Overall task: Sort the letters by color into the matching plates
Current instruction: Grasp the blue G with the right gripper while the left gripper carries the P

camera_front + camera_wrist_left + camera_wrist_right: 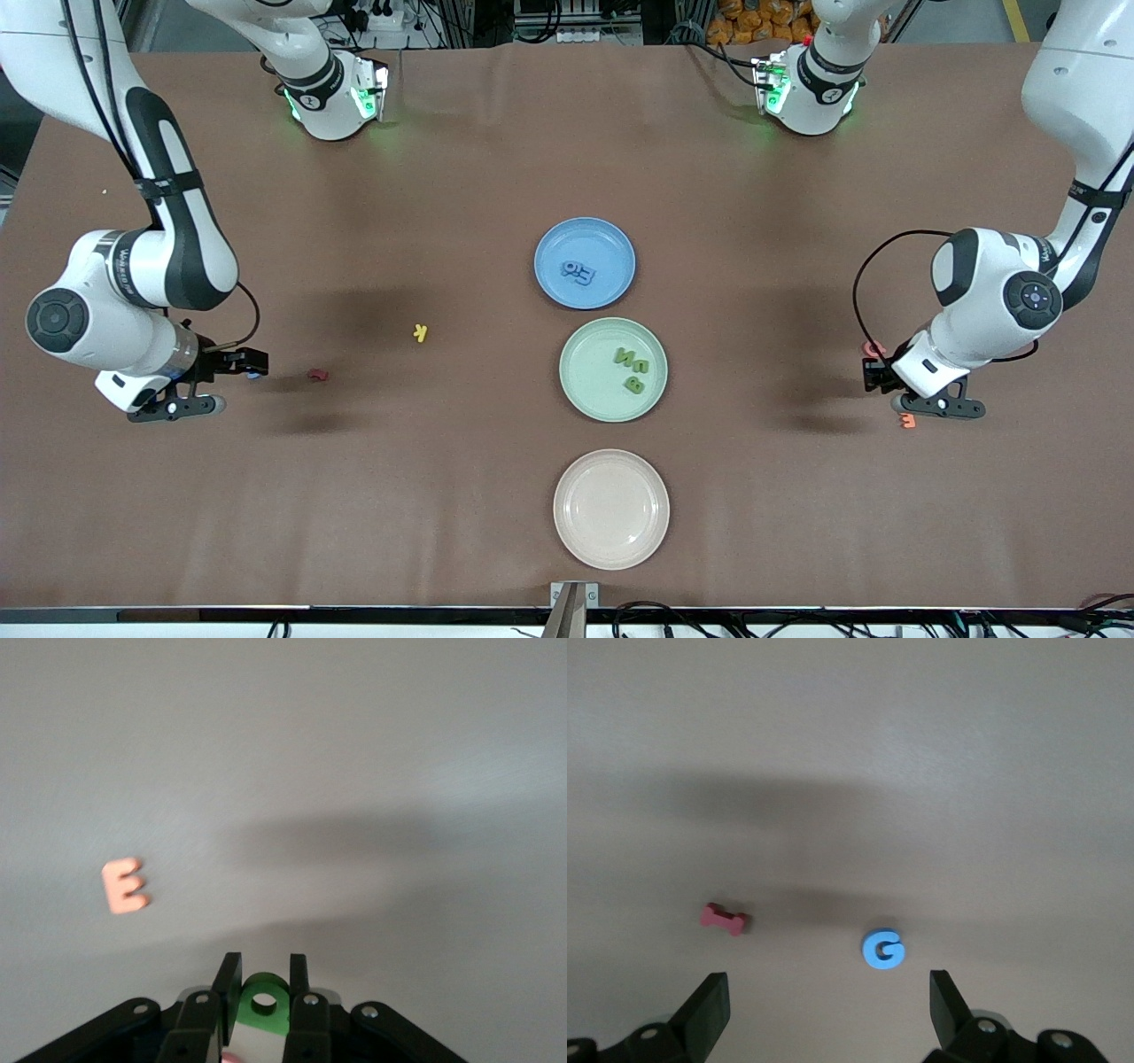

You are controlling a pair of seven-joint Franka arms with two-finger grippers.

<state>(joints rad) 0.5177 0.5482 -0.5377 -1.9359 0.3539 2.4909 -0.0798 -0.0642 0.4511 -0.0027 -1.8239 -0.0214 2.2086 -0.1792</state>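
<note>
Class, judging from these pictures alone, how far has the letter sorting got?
Done: blue letters lie in the blue plate, green letters in the green plate. In hand: the left gripper is shut on a green letter; the open right gripper is over a blue G. Left: red, yellow and orange letters; the beige plate is empty.

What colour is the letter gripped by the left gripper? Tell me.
Green. The letter sits pinched in the left gripper; the left wrist view shows it best.

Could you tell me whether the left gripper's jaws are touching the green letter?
Touching: in the left wrist view the left gripper has its jaws shut against both sides of the green letter.
</note>
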